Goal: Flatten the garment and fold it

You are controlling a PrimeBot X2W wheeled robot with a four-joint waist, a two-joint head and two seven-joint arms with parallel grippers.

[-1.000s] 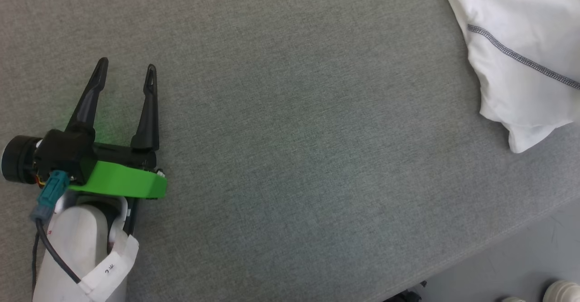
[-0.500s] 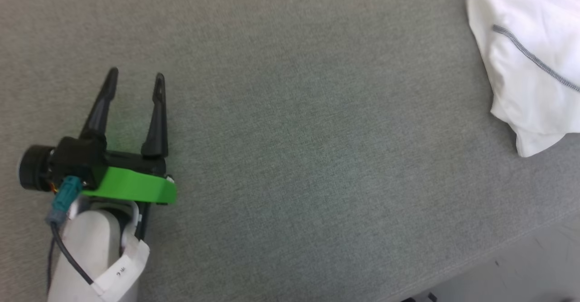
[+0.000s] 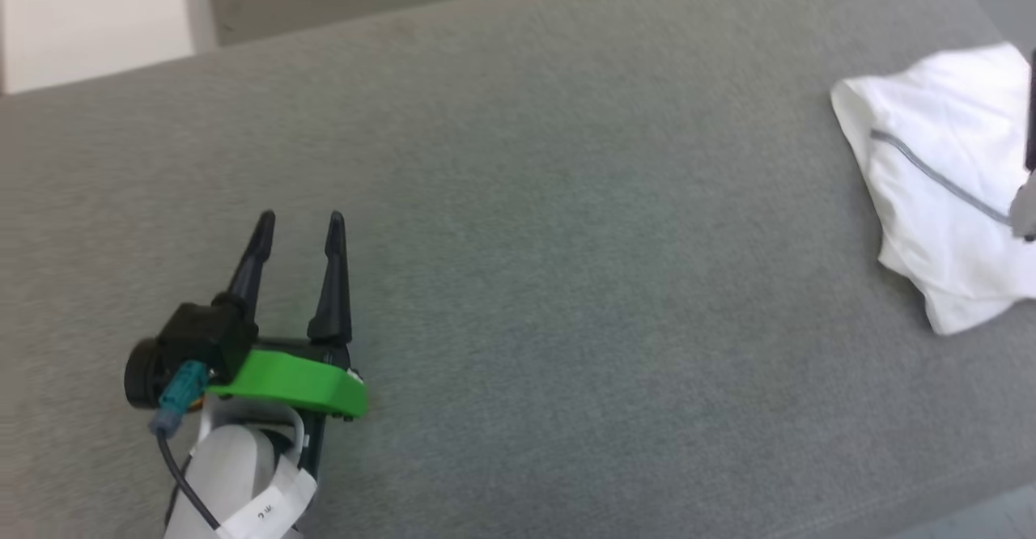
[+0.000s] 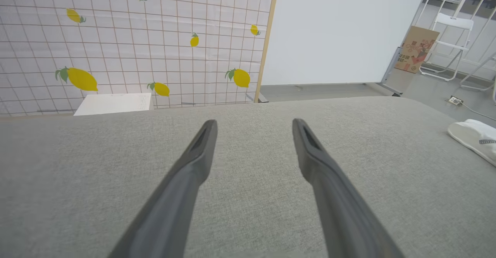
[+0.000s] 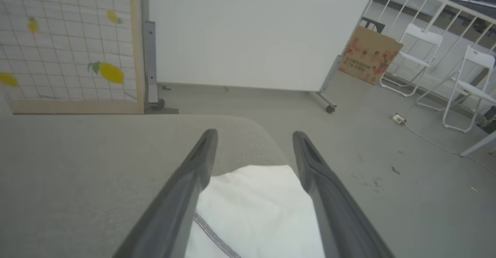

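Observation:
The garment, a white T-shirt with a dark stitched seam, lies bunched in a folded heap at the right end of the grey fabric table. From the right wrist view it sits directly below my right gripper, whose jaws stand open above the cloth with nothing between them. A dark sliver of that gripper's finger crosses the head view's right edge over the shirt. My left gripper rests open over bare table far to the left. In the left wrist view that gripper is empty, and the garment shows low at the right.
A white box stands beyond the table's far left edge, before a lemon-patterned screen. Right of the table's rounded end lies grey floor with a cable, a cardboard box and white folding chairs.
The head camera has tilted up, so the table's far edge and the white box now show. A sliver of my right gripper has appeared over the garment. The left gripper stays open.

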